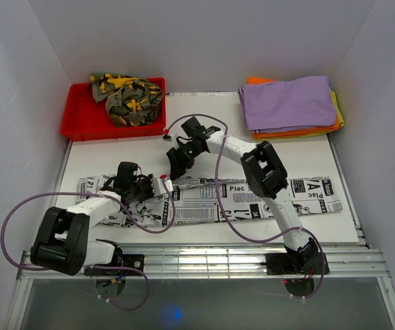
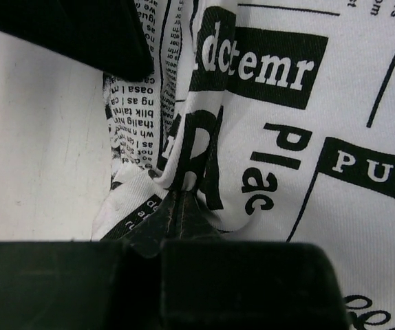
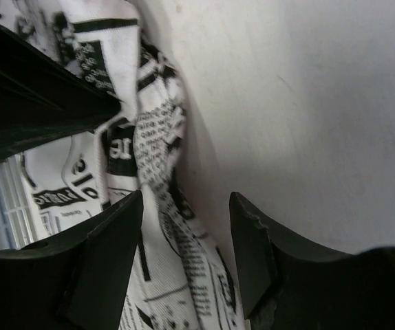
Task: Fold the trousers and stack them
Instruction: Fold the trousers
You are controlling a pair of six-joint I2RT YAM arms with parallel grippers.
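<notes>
Newspaper-print trousers (image 1: 252, 196) lie flat across the table in front of the arms. My left gripper (image 1: 157, 187) is shut on a pinched fold of this cloth (image 2: 177, 180) near its left part. My right gripper (image 1: 175, 165) is open, its fingers (image 3: 118, 234) straddling the bunched upper edge of the print trousers (image 3: 153, 158) just beyond the left gripper. A stack of folded purple, orange and yellow trousers (image 1: 290, 103) sits at the back right. Camouflage trousers (image 1: 129, 96) lie crumpled in a red tray (image 1: 80, 120) at the back left.
The white table top (image 1: 307, 155) is walled by white panels on three sides. Purple cables (image 1: 184, 124) loop over the table near both arms. A metal rail (image 1: 204, 258) runs along the near edge.
</notes>
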